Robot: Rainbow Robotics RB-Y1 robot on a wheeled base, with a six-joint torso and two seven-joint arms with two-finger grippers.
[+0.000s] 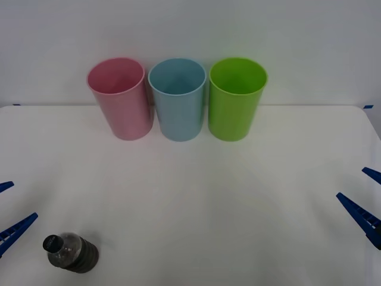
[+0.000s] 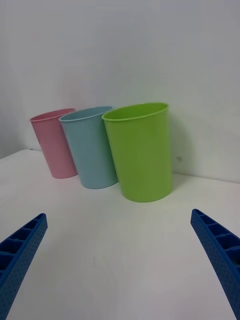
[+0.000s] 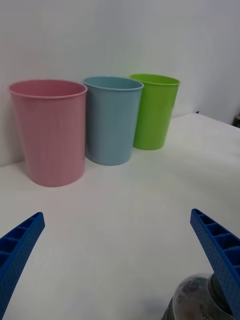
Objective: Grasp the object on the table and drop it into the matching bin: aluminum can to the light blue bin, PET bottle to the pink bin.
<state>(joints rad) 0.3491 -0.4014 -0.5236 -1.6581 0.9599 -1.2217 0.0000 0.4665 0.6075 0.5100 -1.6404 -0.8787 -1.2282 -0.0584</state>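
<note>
My left gripper [image 1: 7,211] and right gripper [image 1: 364,196] both hang spread wide at the table's [image 1: 190,196] edges. The PET bottle [image 1: 71,252] lies near my left fingers; the pink bin [image 1: 121,98], light blue bin [image 1: 177,98] and green bin [image 1: 236,98] stand far back, nothing between.

No readable text anywhere (bottle [image 1: 72,252] label dark, print illegible).

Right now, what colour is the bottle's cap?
Black; the bottle lies near the table's front left, cap clearest in the front view.
</note>
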